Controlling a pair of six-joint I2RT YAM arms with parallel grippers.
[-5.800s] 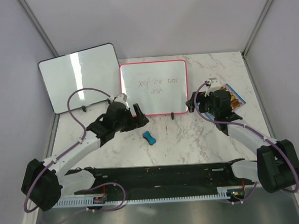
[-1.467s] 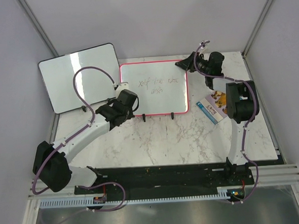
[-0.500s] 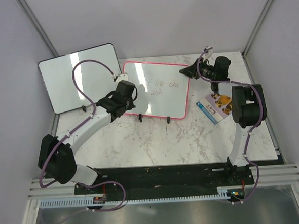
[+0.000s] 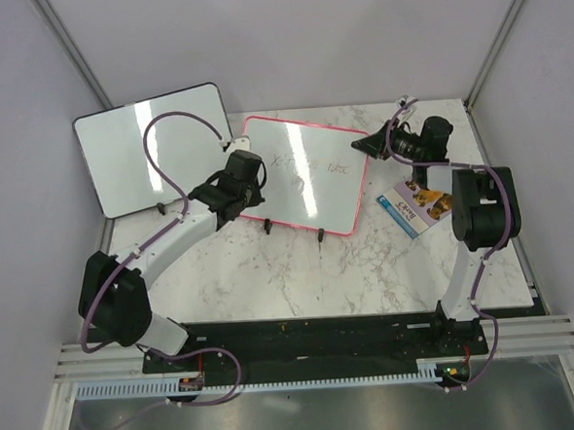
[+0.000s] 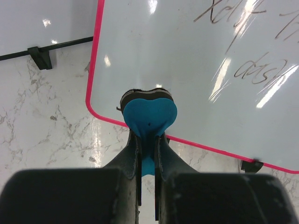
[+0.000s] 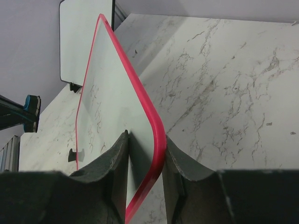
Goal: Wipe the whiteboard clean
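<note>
The whiteboard point(image 4: 309, 179), white with a pink-red frame, stands skewed on the marble table, with faint grey handwriting point(image 4: 303, 165) across its face. My right gripper point(image 4: 366, 144) is shut on its upper right corner. In the right wrist view the frame point(image 6: 156, 135) sits between the right gripper's point(image 6: 145, 136) fingers. My left gripper point(image 4: 248, 171) is shut on a blue eraser point(image 5: 149, 114). The eraser's dark pad faces the whiteboard point(image 5: 187, 70) near its lower left corner. The handwriting point(image 5: 243, 37) lies to the right of the eraser.
A black-framed white board point(image 4: 151, 145) leans at the back left, close to the left arm. A printed card point(image 4: 415, 202) lies on the table beside the right arm. Walls close in on both sides and at the back.
The whiteboard has swung clockwise, its right end pulled nearer and rightward by the right gripper. The left gripper, with the eraser picked up earlier from the table, has stayed at the board's left part.
</note>
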